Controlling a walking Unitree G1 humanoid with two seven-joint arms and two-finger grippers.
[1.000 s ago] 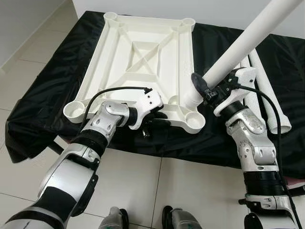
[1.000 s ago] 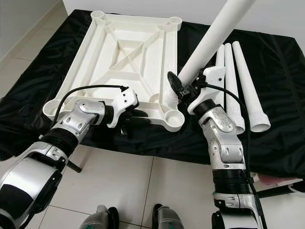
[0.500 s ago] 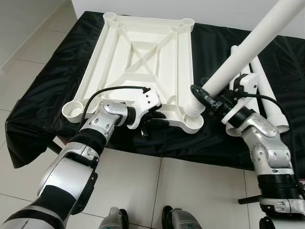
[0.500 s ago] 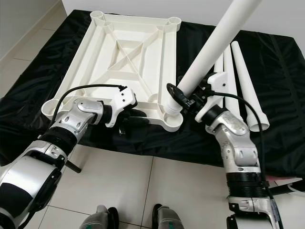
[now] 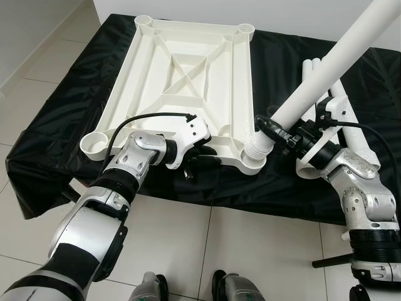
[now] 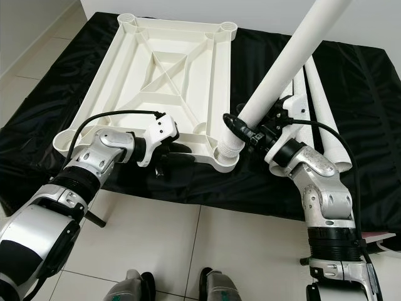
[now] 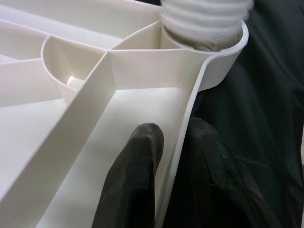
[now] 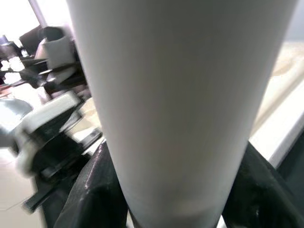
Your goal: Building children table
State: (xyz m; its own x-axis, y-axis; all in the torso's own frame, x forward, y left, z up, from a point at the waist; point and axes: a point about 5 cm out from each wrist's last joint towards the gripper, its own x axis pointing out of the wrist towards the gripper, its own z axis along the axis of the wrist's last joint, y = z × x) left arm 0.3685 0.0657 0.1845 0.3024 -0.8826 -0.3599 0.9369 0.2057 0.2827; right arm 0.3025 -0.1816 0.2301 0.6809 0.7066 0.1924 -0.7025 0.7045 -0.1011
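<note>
A white plastic tabletop (image 5: 182,75) lies upside down on a black cloth. My left gripper (image 5: 202,157) is shut on its near rim; in the left wrist view one finger (image 7: 133,175) is inside the rim and the other outside. My right gripper (image 5: 285,133) is shut on a long white table leg (image 5: 326,63), tilted up to the right. The leg's threaded end (image 5: 259,149) sits in the near right corner socket (image 7: 209,57). More white legs (image 6: 319,100) lie on the cloth behind the right arm.
The black cloth (image 5: 69,125) covers a low platform and hangs over its near edge. Pale tiled floor (image 5: 207,251) lies in front, with my feet (image 5: 188,288) at the bottom. A white wall runs behind the platform.
The right gripper has lowered and swung right with the leg, and the leg's threaded end has dropped into the near right corner socket. The left gripper has stayed on the rim.
</note>
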